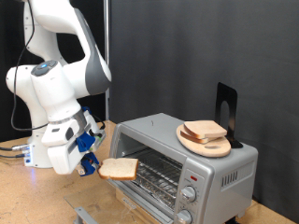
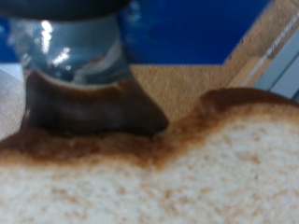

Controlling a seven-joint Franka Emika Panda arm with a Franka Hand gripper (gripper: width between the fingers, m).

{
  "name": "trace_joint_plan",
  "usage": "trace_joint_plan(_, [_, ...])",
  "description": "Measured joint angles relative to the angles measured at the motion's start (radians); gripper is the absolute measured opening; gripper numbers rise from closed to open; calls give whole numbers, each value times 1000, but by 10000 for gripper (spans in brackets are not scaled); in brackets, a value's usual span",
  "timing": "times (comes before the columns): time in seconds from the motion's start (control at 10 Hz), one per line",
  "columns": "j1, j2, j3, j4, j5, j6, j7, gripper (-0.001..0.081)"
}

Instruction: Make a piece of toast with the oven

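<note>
Exterior view, fingers (image 1: 92, 164) gripping piece of toast (image 1: 119, 168), held flat, pointing into open oven (image 1: 187, 154).

Even indoor light against a dark backdrop in the exterior view; the wrist view is blurred throughout, with glare on metal.

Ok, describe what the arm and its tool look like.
The arm is glossy white with rounded, bulky segments and a grey band at one joint. The tool has blue parts at its end. Dark cables trail off at the exterior view's left.
</note>
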Motion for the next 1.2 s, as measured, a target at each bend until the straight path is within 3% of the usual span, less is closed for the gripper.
trace_joint_plan(0.2, [0,10,16,2,-130,0,103,390])
trace_joint_plan(0.7, [9,36,83,49,-205,1,201,390])
trace_joint_plan(0.9, [11,49,110,76,-282,-28,274,390])
trace_joint_plan(1.2, [14,71,144,121,-312,-65,292,390])
